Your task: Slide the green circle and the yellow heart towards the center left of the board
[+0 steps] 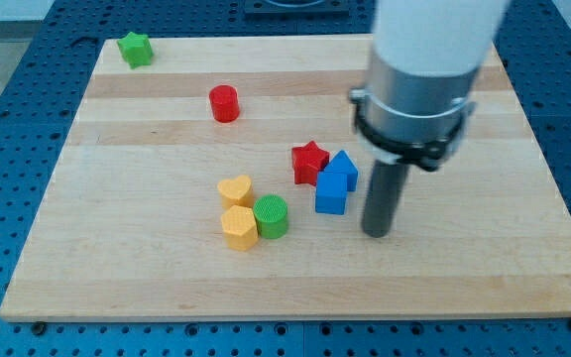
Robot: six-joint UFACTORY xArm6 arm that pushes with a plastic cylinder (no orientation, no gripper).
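My tip [377, 232] sits right of green circle [272, 216] and yellow heart [235, 189]

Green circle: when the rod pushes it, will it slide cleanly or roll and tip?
The green circle stands on its flat end, squat, so it probably slides rather than rolls. Touching the yellow hexagon, it would likely shove that along. My tip is to its right.

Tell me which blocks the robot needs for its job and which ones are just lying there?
For the job:
- green circle
- yellow heart
- my tip, at the view's right of both, apart from them

Just lying about:
- yellow hexagon, touching the green circle
- red star
- two blue blocks
- red cylinder
- green star
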